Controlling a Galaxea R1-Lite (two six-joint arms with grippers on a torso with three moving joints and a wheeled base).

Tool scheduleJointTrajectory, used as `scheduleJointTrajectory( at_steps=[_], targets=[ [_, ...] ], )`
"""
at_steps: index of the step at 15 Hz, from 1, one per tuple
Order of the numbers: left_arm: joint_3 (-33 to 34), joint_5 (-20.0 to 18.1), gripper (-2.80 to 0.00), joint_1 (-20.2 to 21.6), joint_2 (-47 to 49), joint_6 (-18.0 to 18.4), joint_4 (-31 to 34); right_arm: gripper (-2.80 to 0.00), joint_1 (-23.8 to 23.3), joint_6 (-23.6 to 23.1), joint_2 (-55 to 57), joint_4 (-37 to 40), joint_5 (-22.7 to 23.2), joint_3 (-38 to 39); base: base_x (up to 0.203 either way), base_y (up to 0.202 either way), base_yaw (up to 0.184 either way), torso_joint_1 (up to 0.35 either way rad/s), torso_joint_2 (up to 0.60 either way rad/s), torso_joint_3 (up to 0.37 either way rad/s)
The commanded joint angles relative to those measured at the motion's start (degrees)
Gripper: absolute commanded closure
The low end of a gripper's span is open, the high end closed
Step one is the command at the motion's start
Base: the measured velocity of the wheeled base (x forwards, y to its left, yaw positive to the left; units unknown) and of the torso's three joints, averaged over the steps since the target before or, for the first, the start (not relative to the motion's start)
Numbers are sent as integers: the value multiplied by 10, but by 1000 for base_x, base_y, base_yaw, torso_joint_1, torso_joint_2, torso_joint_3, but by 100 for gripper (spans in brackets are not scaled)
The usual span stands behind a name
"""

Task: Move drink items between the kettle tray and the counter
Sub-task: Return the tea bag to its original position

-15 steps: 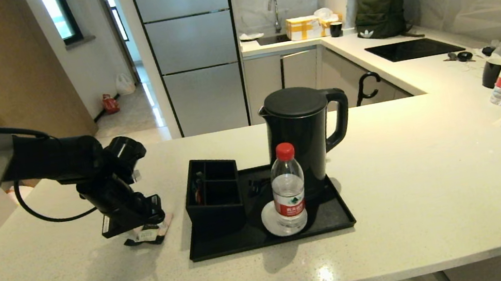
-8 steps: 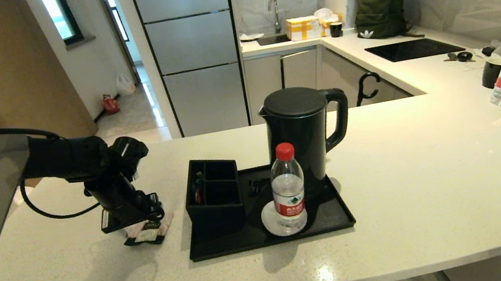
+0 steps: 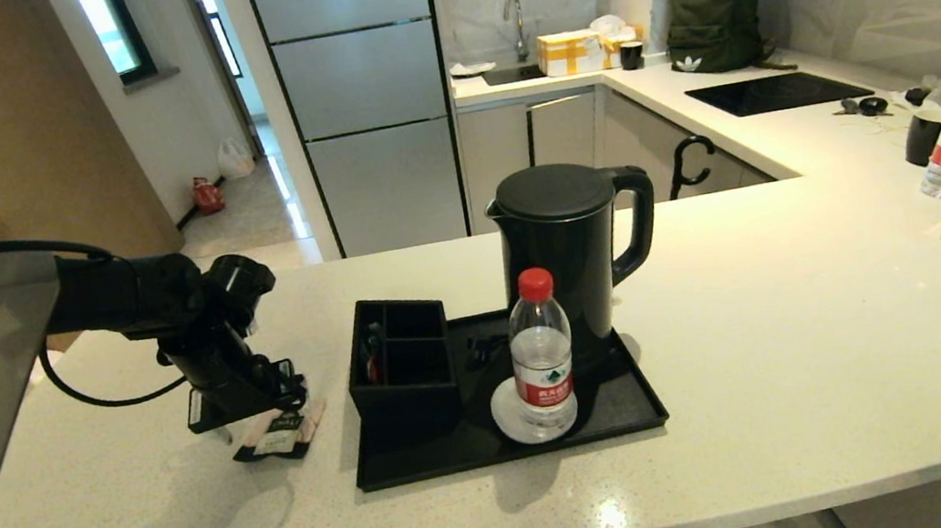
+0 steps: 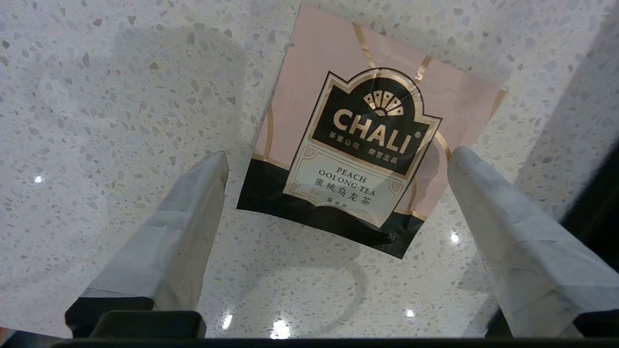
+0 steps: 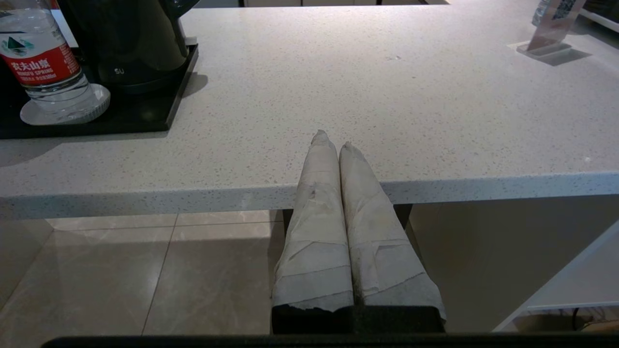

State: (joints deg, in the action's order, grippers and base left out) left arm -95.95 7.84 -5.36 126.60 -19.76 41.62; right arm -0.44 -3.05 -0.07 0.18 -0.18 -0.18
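1. Table (image 3: 813,345): off-white speckled stone with a glossy top. It carries everything you see listed below except your 2 pincers.

2. Kettle tray (image 3: 629,412): shallow, black, low rim, lying flat near the middle of the table.

3. Kettle (image 3: 565,251): tall, black, lid on, handle toward your robot's right. It stands at the back of the kettle tray.

4. Compartmented box (image 3: 403,370): black, open-topped, on the left end of the kettle tray.

5. Left pincer (image 4: 338,169): your working arm reaches over the table just left of the kettle tray. Its 2 taped fingers (image 4: 193,203) are spread wide, poised above the tea sachet, 1 on either side of it, neither touching it as far as you can see.

6. Right pincer (image 5: 333,142): parked off the near edge of the table, right of the kettle tray, its 2 fingers pressed together on nothing.

7. Water bottle (image 3: 541,351): clear plastic, red cap, red-and-green label. It stands upright on a white round coaster (image 3: 506,416) at the front of the kettle tray, just before the kettle.

8. Tea sachet (image 4: 367,145): pale pink with a dark lower band, marked CHALI Peach Oolong Tea. It lies flat on the table, just left of the compartmented box, outside the kettle tray.
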Motion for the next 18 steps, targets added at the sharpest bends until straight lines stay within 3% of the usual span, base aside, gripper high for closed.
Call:
scheduleJointTrajectory(
  at_steps=[1, 4, 5, 9, 10, 18],
  targets=[
    [0, 1, -280, 0, -2, -1, 2, 0, 0, 0, 1, 0, 0, 0, 0, 0, 0, 0, 0, 0],
    [5, 24, -280, -8, 13, 8, 4, 0, 0, 0, 1, 0, 0, 0, 0, 0, 0, 0, 0, 0],
    [8, 23, -280, -7, 10, 27, 4, 0, 0, 0, 1, 0, 0, 0, 0, 0, 0, 0, 0, 0],
    [10, 17, -280, -6, 6, 37, 4, 0, 0, 0, 1, 0, -1, 0, 0, 0, 0, 0, 0, 0],
    [11, -2, -280, -5, -7, 63, 5, 0, 0, 0, 1, 0, 0, 0, 0, 0, 0, 0, 0, 0],
    [16, -13, -280, -4, 22, 68, 0, 0, 0, 0, 1, 0, -1, 0, 0, 0, 0, 0, 0, 0]
  ],
)
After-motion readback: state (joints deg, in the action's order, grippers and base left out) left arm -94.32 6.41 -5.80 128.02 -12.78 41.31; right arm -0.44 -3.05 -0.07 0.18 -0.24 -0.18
